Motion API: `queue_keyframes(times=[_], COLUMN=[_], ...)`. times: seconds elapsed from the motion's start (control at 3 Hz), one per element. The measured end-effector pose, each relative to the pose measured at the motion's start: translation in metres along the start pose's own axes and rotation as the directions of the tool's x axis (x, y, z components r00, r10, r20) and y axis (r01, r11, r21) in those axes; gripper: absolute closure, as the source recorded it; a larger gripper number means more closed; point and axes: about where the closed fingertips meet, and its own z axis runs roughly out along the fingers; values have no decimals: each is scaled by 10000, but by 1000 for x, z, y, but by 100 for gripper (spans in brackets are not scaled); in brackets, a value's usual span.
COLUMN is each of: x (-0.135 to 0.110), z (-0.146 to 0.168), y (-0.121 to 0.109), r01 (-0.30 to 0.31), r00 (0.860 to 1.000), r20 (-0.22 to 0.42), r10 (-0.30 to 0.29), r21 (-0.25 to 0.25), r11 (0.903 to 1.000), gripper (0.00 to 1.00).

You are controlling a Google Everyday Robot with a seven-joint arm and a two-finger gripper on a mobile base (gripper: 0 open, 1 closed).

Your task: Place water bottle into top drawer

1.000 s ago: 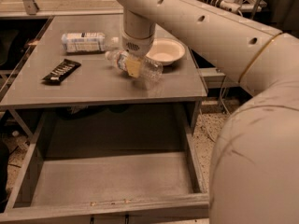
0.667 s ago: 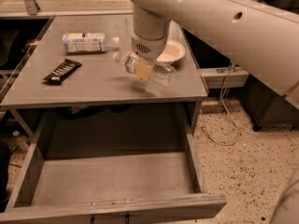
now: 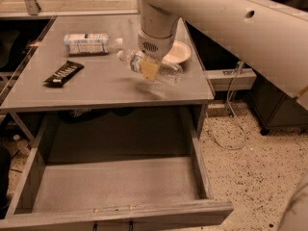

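The water bottle (image 3: 166, 72) is clear ribbed plastic with a white cap pointing left. It lies sideways in my gripper (image 3: 149, 67), just above the grey tabletop (image 3: 101, 88), with its shadow beneath it. The gripper comes straight down from the big cream arm and is shut on the bottle's middle; one yellowish finger pad (image 3: 150, 70) shows across it. The top drawer (image 3: 115, 184) stands pulled open below the table's front edge. Its flat grey bottom is bare, and dark handle fittings show on its front (image 3: 113, 214).
A second bottle with a wide white-and-blue label (image 3: 87, 43) lies at the table's back left. A black snack bar (image 3: 63, 73) lies at the left, and a white bowl (image 3: 177, 52) sits behind the gripper. Speckled floor and a cable (image 3: 233, 109) are to the right.
The gripper has risen a little with the water bottle, which now hangs just off the tabletop. The arm has swung up and to the right in view.
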Motion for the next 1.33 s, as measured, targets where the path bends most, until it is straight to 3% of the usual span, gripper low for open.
queue_keyframes(times=[0.67, 1.0, 1.33], x=[50, 50, 50], z=[-48, -48, -51], y=[81, 81, 99], r01=[-974, -974, -1041], r00=[9950, 9950, 9938], r20=[-210, -210, -397], r10=[973, 974, 1036], r21=[-23, -24, -116], r11=[9952, 9952, 9945], gripper=[100, 100, 100])
